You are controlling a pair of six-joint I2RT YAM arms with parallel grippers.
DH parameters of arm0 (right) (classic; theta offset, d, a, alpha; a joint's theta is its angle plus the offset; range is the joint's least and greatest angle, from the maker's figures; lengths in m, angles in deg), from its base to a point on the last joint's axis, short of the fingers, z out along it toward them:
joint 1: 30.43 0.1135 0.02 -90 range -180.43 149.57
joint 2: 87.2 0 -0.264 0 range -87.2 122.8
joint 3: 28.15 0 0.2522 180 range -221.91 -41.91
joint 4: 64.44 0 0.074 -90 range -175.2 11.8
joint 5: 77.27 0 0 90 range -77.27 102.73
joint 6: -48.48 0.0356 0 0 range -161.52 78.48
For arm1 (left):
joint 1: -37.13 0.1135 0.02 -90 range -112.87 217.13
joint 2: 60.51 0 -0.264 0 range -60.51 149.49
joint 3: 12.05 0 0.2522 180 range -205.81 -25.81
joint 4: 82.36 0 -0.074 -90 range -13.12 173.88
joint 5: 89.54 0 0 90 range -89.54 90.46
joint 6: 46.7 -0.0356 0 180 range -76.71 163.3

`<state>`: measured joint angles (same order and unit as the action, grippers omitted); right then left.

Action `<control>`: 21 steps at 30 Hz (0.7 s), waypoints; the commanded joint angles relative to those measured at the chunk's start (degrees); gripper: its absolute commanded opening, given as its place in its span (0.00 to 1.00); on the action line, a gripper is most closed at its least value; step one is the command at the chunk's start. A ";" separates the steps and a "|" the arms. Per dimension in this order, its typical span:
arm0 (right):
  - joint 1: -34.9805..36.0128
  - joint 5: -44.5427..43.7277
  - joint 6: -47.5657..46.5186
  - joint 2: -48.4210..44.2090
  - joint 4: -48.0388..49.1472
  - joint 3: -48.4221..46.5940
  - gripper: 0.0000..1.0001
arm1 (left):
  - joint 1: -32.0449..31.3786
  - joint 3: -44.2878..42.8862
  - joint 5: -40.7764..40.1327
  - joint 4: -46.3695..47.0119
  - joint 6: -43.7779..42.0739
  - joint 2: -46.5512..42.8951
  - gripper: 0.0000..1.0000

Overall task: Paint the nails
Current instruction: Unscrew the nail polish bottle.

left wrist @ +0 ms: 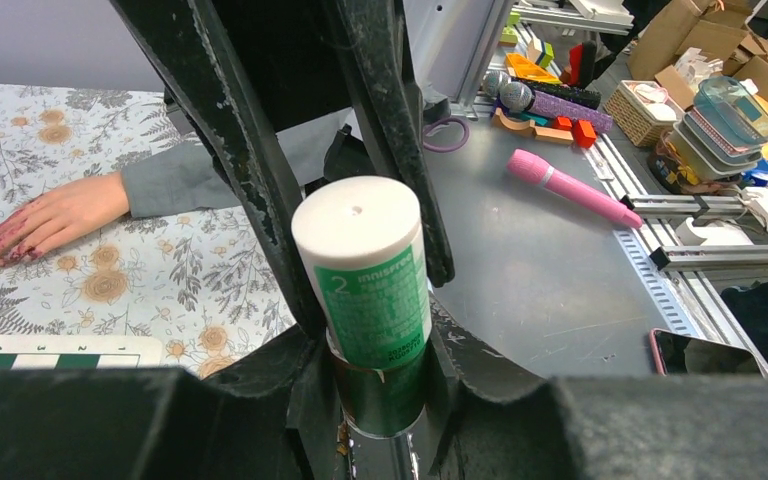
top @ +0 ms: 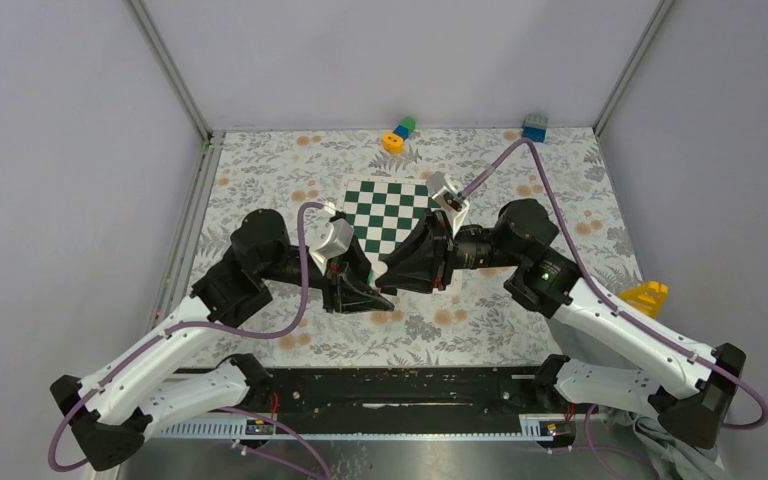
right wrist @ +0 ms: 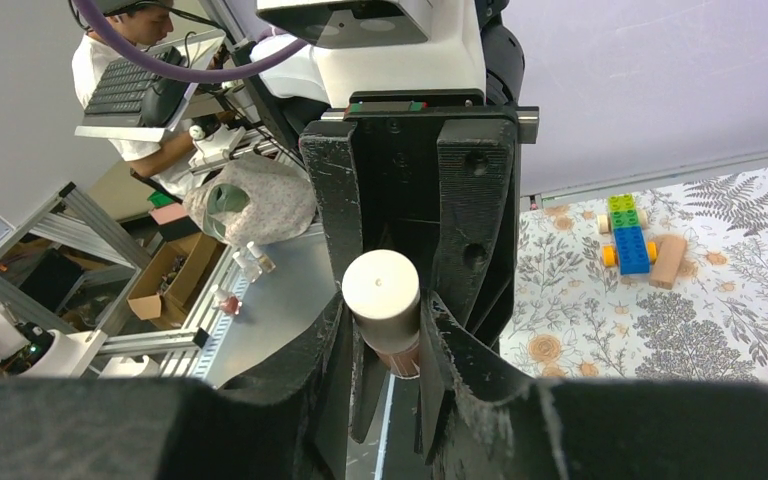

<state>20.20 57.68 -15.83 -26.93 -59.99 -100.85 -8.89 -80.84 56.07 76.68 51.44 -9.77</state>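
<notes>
My left end effector (left wrist: 380, 352) was pinched on a white-capped, green-labelled bottle (left wrist: 365, 290), held upright. My right end effector (right wrist: 388, 345) was pressed on a smaller white-capped container (right wrist: 382, 300) with something reddish-brown below the cap. I could not tell whether these were separate items.

Task item: the nails (left wrist: 5, 245) lay at nine o'clock in the left wrist view, on a hand (left wrist: 60, 215) resting flat on the table (left wrist: 190, 290), grey sleeve (left wrist: 190, 180) behind it. They were well apart from both end effectors and already looked reddish-pink.

Risks, as I judged them:
- No brush showed in any view, so any approach would bring hard fingers or a bottle toward live skin.
- The two end effectors sat nose to nose. A misjudged pull could tip a container and spill onto the table.
- If the hand shifted, the aim would be lost.

View differences: only the left wrist view showed the hand. The top view showed the chessboard (top: 390, 212) at twelve o'clock of the end effectors, but no hand. The right wrist view showed toy blocks (right wrist: 628, 235) at three o'clock.
</notes>
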 commanded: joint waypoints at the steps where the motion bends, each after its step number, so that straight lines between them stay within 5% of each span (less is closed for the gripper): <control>1: 0.67 -0.99 2.43 -0.78 7.78 -0.73 0.00 | -1.03 -0.29 3.92 1.77 -3.82 0.53 0.00; 21: 0.70 -11.72 -3.63 -9.03 2.13 5.60 0.00 | 0.23 1.32 -2.42 3.72 -3.63 -2.55 0.00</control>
<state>21.30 49.42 -20.05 -32.59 -59.72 -95.56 -9.15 -79.85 52.71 77.97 50.72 -9.79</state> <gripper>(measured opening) 0.308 0.289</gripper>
